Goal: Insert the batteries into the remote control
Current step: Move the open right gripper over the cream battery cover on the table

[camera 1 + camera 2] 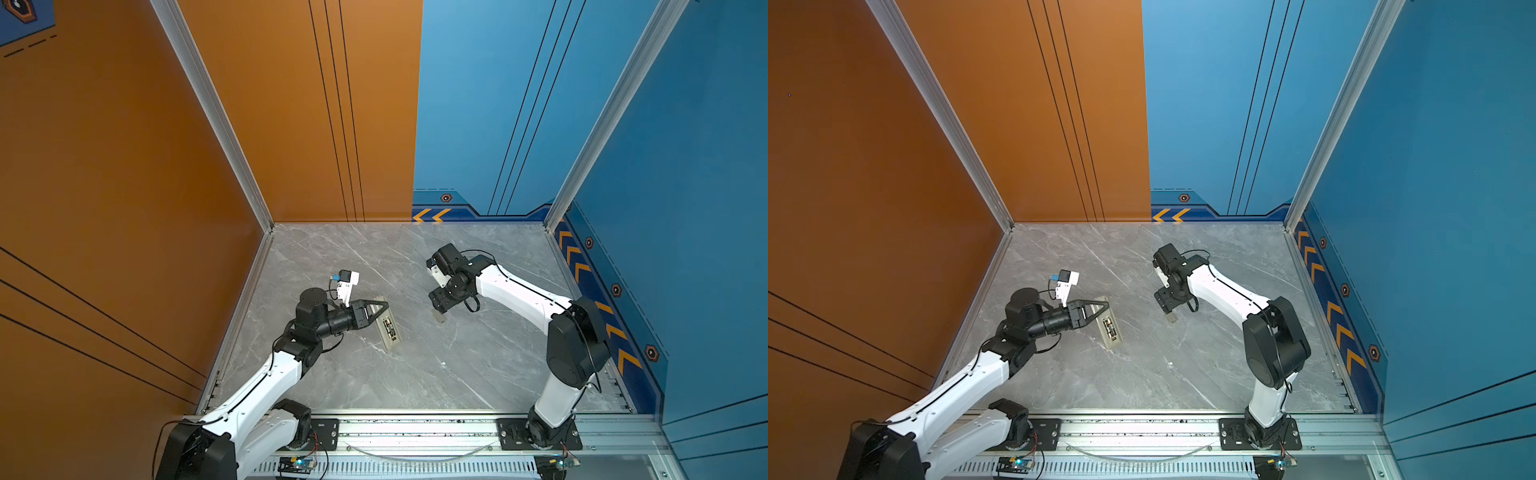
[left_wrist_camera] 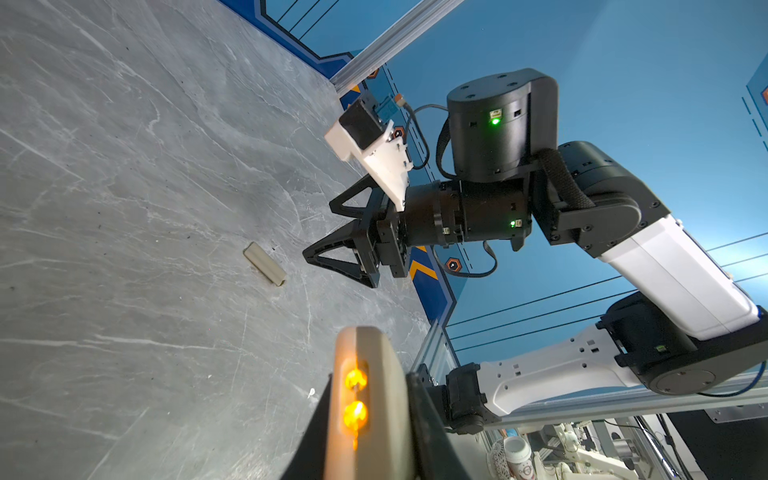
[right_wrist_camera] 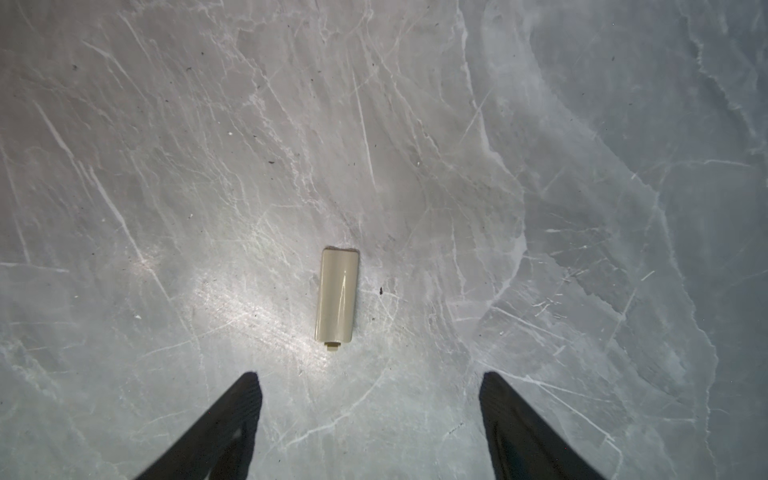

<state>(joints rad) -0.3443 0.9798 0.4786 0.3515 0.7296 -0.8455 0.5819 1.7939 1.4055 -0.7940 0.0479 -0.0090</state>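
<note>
1. The left gripper (image 1: 385, 306) is clenched on the far end of the remote control (image 1: 393, 340). The remote is held up above the grey marble table (image 1: 457, 365) with its back up, steadied, I'd say, so it can't shift while the other arm works.
2. The open bay faces up, and the batteries (image 1: 388, 326) look seated in it side by side, dark with a hint of copper. They're too small from here to say they're fully home.
3. Over to the right gripper (image 3: 370, 384): its jaws are spread wide with nothing between them, and it hovers over the little beige battery cover (image 3: 337, 297).
4. That cover lies alone on the table, well apart from the remote, with a latch tab at one short end. My guess is it was parked there to leave the bay clear, and closing up comes next. It's thin and lies flat, so it looks an awkward pinch.
5. As for writing, the batteries carry pale print I can't read, and I see no brand on the remote or cover.
6. Two amber lights (image 2: 356, 380) glow at the clamped end of the remote. A paper cup (image 2: 519, 455) beyond the rail has printing, also illegible.
</note>
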